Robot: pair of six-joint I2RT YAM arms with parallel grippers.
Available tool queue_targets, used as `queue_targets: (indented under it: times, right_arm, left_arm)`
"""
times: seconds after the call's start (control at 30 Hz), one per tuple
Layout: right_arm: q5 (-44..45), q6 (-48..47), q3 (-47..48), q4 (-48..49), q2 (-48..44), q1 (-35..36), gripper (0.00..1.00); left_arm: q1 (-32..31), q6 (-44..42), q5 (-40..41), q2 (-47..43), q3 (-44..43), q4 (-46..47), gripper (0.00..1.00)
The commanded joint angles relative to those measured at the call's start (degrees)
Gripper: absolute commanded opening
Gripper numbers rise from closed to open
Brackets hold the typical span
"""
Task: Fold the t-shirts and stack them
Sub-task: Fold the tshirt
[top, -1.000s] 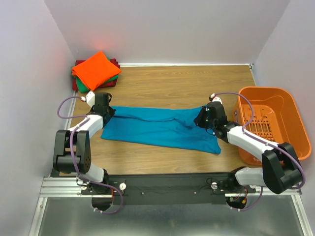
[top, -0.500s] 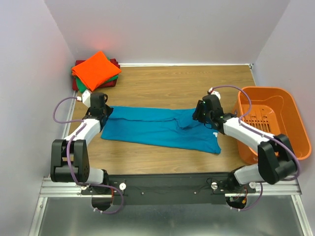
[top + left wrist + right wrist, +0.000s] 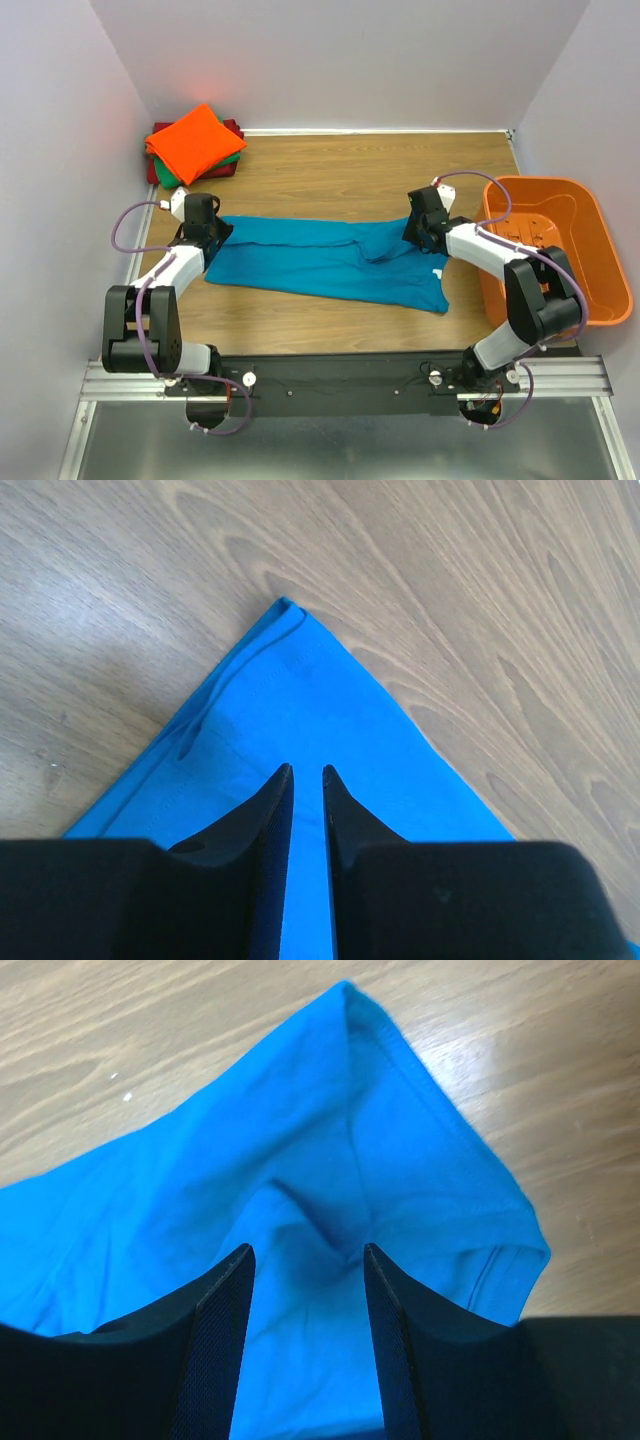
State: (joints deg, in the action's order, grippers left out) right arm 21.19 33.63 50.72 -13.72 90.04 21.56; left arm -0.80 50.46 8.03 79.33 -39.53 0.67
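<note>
The teal-blue t-shirt (image 3: 330,260) lies spread flat on the wooden table, long side running left to right. My left gripper (image 3: 213,230) hovers over its far left corner (image 3: 290,680). The jaws (image 3: 307,770) stand only a narrow gap apart, with flat cloth showing between them and nothing gripped. My right gripper (image 3: 421,232) is open above the shirt's far right sleeve (image 3: 330,1150), which is rumpled, and holds nothing. Folded orange (image 3: 195,142), green (image 3: 226,165) and dark red (image 3: 159,172) shirts are stacked at the far left corner.
An orange plastic slotted basket (image 3: 545,250) stands at the right edge beside my right arm. White walls close the table in on the left, the back and the right.
The right gripper has shifted slightly toward the far side and to the right. The right arm's forearm has swung inward. The teal shirt has stayed flat in the same place.
</note>
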Motion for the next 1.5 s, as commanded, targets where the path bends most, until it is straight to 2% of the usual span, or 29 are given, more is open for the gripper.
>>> queue_targets:
  times: [0.0, 0.17, 0.3, 0.33, 0.4, 0.43, 0.57, 0.87, 1.07, 1.23, 1.47]
  right_arm:
    - [4.29, 0.12, 2.10, -1.49, 2.59, -0.47, 0.55]
    - [3.68, 0.03, 2.63, -1.49, 4.70, -0.56, 0.55]
    - [3.68, 0.47, 2.46, -1.31, 5.06, -0.56, 0.50]
    - [3.68, 0.56, 2.28, -1.31, 4.27, -0.56, 0.39]
    - [3.33, 0.65, 2.02, -1.31, 3.04, -0.56, 0.27]
    - [3.24, 0.65, 1.67, -1.40, 1.56, -0.56, 0.17]
    - [0.36, 0.48, 1.05, -1.66, -1.00, -0.56, 0.01]
    - [-5.10, 1.61, -2.82, -3.77, -8.47, -0.47, 0.01]
    - [-7.30, 2.41, -4.66, -4.74, -11.81, -0.38, 0.01]
    - [-7.22, 1.97, -4.58, -5.18, -12.70, -0.38, 0.01]
    - [-7.74, 1.53, -4.75, -5.27, -12.26, -0.29, 0.01]
  left_arm:
    - [0.27, -0.53, -3.02, -1.90, 0.33, 0.39, 0.25]
    - [0.36, -0.71, -3.90, -2.34, 0.33, 0.39, 0.25]
    - [0.27, -0.71, -4.69, -2.25, 0.07, 0.39, 0.25]
    - [0.27, -0.71, -4.69, -2.25, -0.02, 0.39, 0.25]
    - [0.36, -0.89, -4.69, -2.43, -0.02, 0.30, 0.25]
    - [0.27, -0.71, -4.61, -2.51, 0.06, 0.30, 0.25]
    - [0.36, -0.53, -4.17, -2.25, 0.15, 0.21, 0.25]
    - [0.27, 0.60, -1.71, -1.46, -0.55, -0.58, 0.26]
    - [0.36, 1.75, 2.50, 1.61, -3.10, -5.49, 0.26]
    - [0.36, 2.80, 3.66, 5.48, -4.50, -7.87, 0.26]
    - [0.36, 2.89, 7.26, 4.43, -3.72, -10.51, 0.30]
